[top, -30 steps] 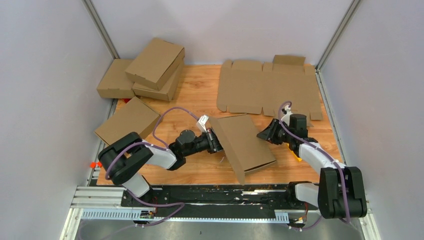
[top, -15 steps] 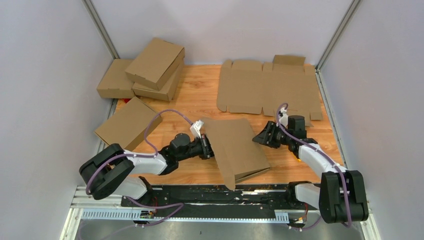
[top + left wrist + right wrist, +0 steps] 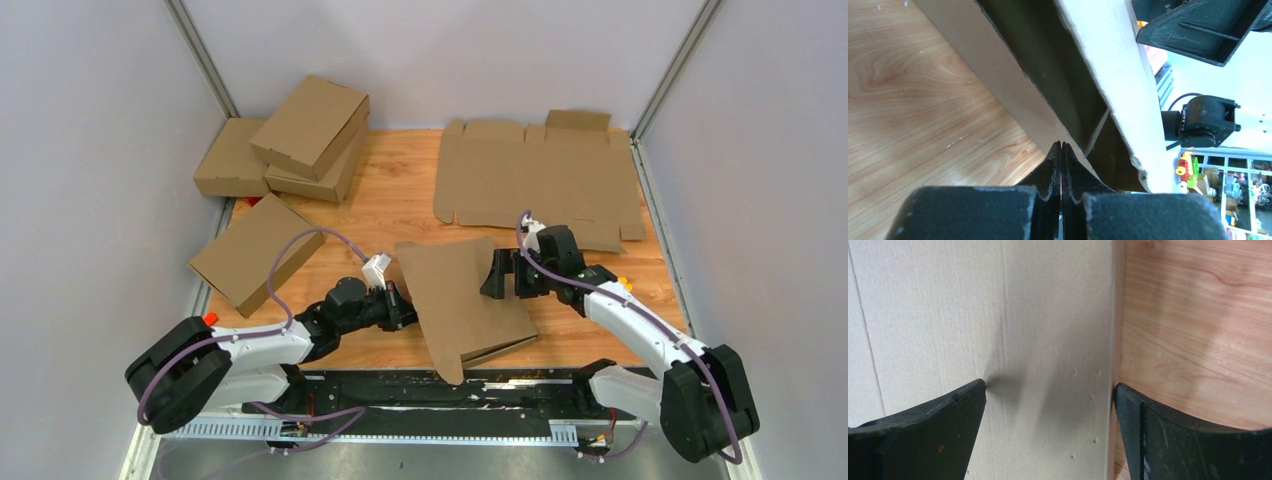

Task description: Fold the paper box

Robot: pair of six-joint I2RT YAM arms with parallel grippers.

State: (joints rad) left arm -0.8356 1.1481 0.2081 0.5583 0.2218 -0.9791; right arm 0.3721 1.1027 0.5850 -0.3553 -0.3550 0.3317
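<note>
Box [image 3: 465, 300]: now at 6 o'clock on the desk [image 3: 390, 200], near the front edge, half folded, top panel tilted up off the base with a gap showing beneath at 5 o'clock. Dragged a little toward 7 o'clock within the last second and turned slightly, along with the retreating left arm [image 3: 250, 345]. Reached meanwhile from 3 o'clock by the right arm [image 3: 630, 315], now at the panel's far right corner. Probably a repositioning for the next crease: steadied on one side, ready to be pressed or gripped on the other. Folding judged well short of done.

As for the left jaws: fully shut, tips against the box's edge at 9 o'clock; cannot tell whether a thin lip of card is pinched between them.

As for the right jaws: sprung from a narrow gap to wide open, straddling the panel's edge, one finger [image 3: 923, 425] over the card and apparently touching it, the other [image 3: 1193, 430] beyond the edge over bare wood. Nothing gripped.

Elsewhere: flat blank [image 3: 535, 185] at 1 o'clock, finished boxes [image 3: 300, 135] at 11 o'clock.
</note>
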